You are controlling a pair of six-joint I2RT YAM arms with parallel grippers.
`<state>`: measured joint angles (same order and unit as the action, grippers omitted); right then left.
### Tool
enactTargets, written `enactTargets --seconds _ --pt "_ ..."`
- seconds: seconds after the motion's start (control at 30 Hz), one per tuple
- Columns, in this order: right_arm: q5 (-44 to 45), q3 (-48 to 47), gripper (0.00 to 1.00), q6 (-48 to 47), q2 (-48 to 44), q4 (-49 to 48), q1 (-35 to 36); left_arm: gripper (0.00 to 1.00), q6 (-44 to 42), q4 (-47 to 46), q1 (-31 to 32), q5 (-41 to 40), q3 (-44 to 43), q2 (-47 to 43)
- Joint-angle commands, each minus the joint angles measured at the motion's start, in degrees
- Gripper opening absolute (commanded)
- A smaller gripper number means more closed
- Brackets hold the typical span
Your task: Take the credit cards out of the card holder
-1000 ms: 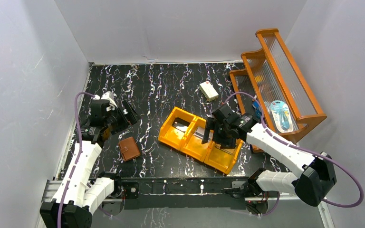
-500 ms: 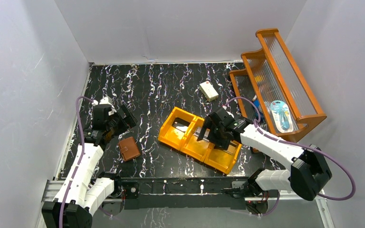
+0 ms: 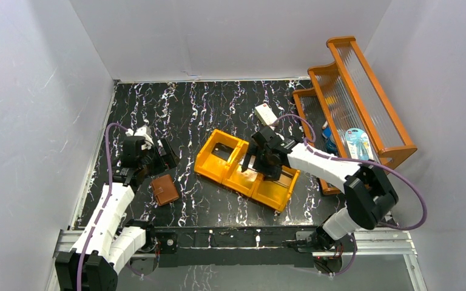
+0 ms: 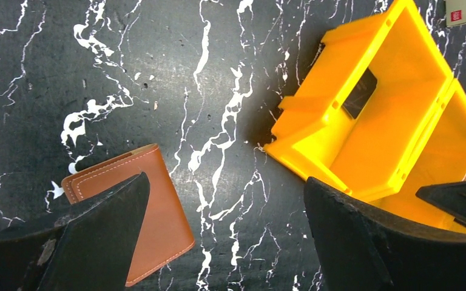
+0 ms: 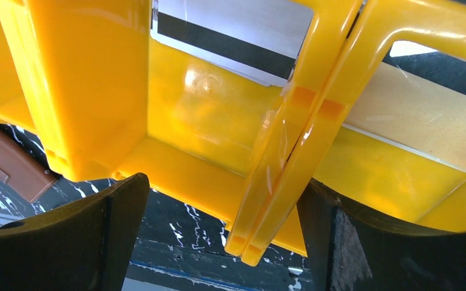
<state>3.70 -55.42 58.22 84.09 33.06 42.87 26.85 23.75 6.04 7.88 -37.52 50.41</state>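
Left gripper [image 4: 226, 185]: jaws spread wide, nothing between them. It hangs low over the black marbled table [image 3: 200, 109]. One of its fingers [image 4: 106, 236] overlaps the near corner of the card holder [image 4: 158, 212] in the wrist view. The finger does not touch it.

Right gripper [image 5: 221, 182]: jaws also spread wide, holding nothing. It straddles a dividing wall of the orange tray [image 4: 303, 121], one finger to each side.

Card holder: it lies flat on the table, folded shut, brown face up, just beside the left gripper and apart from the tray.

Credit cards: a silver card with a black stripe [image 5: 243, 24] lies in one tray compartment. A second pale flat card [image 5: 425, 121] appears to lie in the neighbouring compartment.

Progress, as a judgement: treat at least one card, probably two, as already removed and deposited in the tray. Because the holder is shut, you cannot confirm whether it is empty. If any card is left inside, you must open the holder first; the left gripper is the better placed for that.
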Motion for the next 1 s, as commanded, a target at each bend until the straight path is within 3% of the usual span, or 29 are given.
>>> enactTargets --seconds 0.0,0.6,0.8,0.97 --pt "0.27 -7.13 0.98 -4.08 4.26 -3.38 -0.1 0.98 -1.37 1.01 -0.42 -2.67 -1.73 0.06" --pt "2.55 -39.58 0.98 -30.07 30.2 11.23 -2.03 0.98 -1.76 1.4 -0.37 -1.9 -2.09 1.98" --pt "15.49 -45.13 0.98 -33.1 30.55 17.84 -1.95 0.98 -1.73 1.39 -0.42 -1.81 -1.97 2.14" --pt "13.5 -46.47 0.98 -29.55 26.27 18.73 -1.72 0.98 -1.71 1.39 -0.42 -1.55 -2.17 2.61"
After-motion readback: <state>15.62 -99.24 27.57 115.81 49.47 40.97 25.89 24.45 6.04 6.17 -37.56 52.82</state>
